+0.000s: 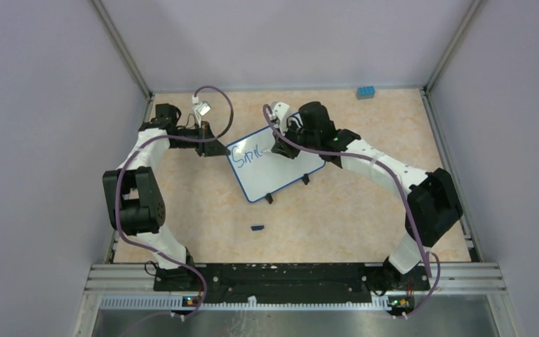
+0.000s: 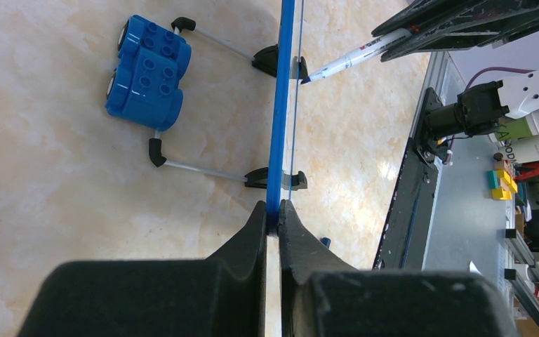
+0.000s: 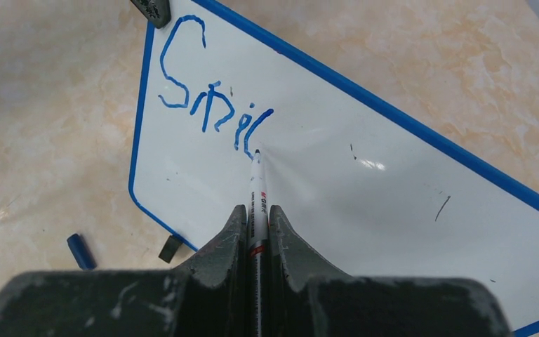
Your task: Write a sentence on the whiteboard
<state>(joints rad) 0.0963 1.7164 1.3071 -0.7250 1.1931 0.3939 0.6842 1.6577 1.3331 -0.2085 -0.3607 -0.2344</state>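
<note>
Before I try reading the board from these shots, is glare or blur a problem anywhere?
Right wrist: small glare patch on the whiteboard, blue writing sharp. Left wrist: whiteboard edge-on, left claw slightly soft. Top external: writing tiny.

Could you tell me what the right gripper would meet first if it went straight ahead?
The whiteboard, probably: the marker in the right gripper has its tip at or touching the board beside the blue writing.
</note>
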